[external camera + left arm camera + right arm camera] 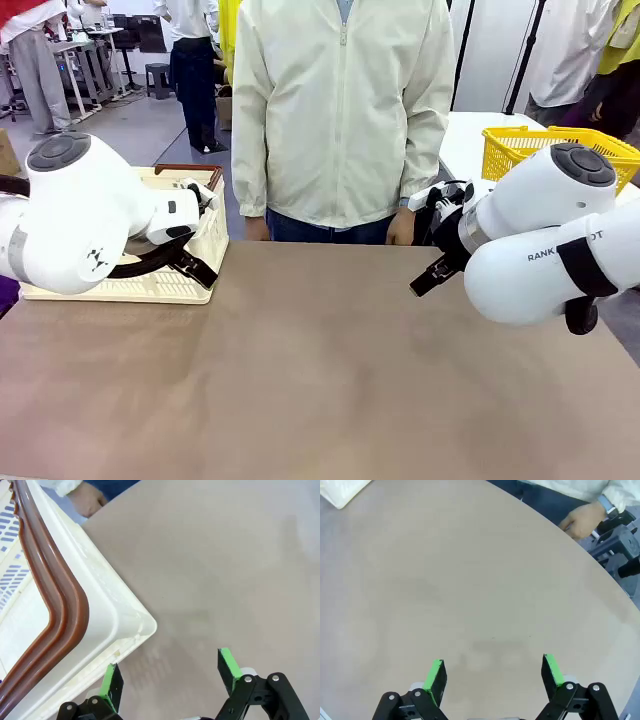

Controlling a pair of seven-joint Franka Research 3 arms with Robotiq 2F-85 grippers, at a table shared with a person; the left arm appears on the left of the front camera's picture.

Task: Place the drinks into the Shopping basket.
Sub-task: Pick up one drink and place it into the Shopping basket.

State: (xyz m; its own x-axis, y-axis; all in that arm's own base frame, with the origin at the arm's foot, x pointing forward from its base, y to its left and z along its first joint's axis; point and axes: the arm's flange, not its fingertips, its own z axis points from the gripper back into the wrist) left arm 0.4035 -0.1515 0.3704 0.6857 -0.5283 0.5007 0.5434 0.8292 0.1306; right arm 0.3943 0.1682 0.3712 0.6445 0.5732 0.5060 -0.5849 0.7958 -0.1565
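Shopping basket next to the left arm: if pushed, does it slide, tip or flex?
It probably slides rather than tips: the Shopping basket looks wide and low, sitting flat on the smooth table. Its thick moulded cream wall suggests stiff, light plastic. The brown handle lies folded along the rim, so it may swing if lifted.

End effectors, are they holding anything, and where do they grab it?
Nothing is held. The left end effector is open beside the Shopping basket corner, and the right end effector is open over the table.
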